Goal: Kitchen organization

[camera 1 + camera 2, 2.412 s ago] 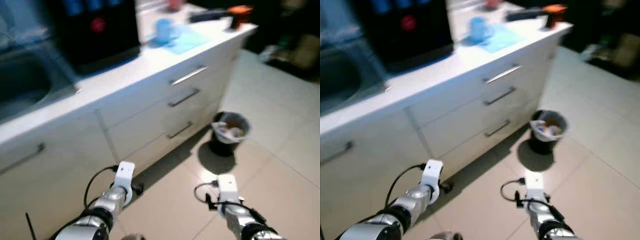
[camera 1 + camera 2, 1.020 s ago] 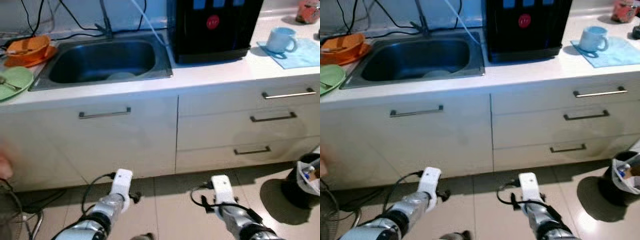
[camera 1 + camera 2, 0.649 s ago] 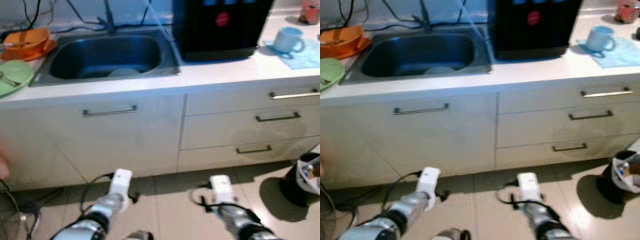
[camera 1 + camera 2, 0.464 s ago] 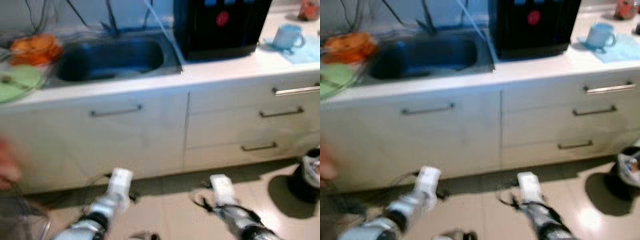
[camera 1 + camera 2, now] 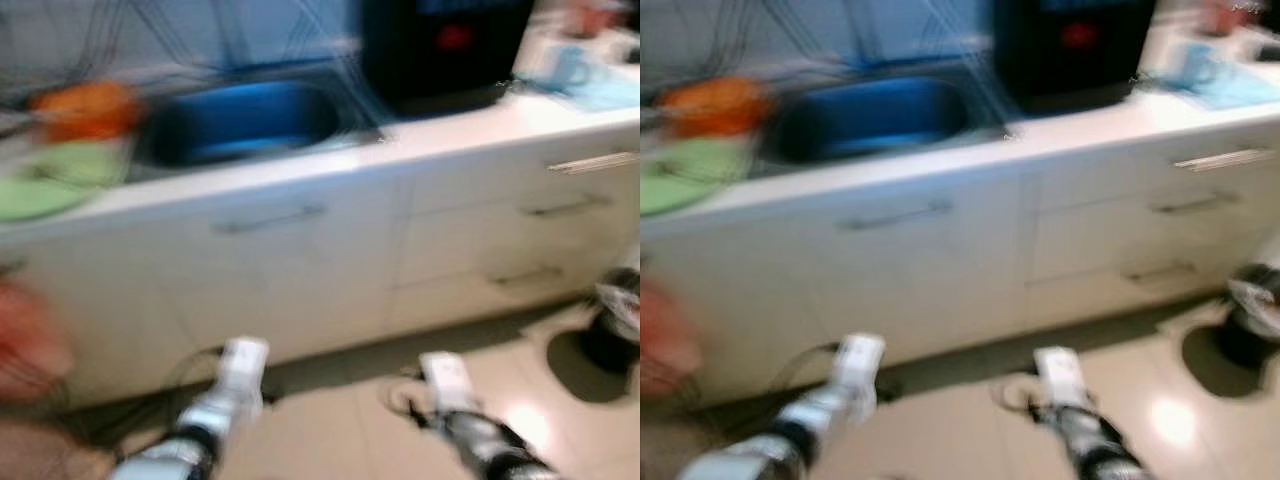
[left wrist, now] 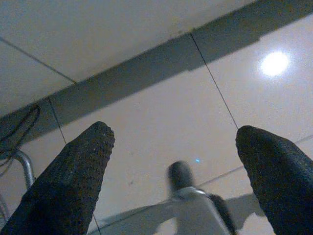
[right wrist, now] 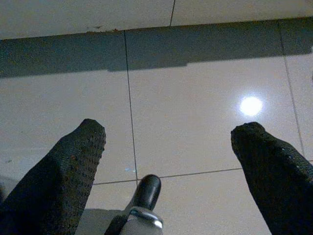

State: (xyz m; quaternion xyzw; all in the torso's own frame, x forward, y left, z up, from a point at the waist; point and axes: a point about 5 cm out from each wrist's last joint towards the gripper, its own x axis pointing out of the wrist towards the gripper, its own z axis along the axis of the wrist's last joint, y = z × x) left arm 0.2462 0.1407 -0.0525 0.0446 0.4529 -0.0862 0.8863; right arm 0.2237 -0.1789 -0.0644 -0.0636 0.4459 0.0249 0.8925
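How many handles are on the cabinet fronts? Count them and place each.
4. One handle is on the door under the sink; three are stacked on the drawers to the right: top, middle, bottom. Blur or the frame edge may hide more.

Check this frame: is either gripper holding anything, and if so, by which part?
Nothing is held. The left gripper and the right gripper both have their jaws spread wide over bare floor tiles, with nothing between them.

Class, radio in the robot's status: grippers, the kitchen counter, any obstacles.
Left gripper and right gripper open, empty, hanging over floor tiles. Sink and counter ahead, blurred. Bin on floor at right.
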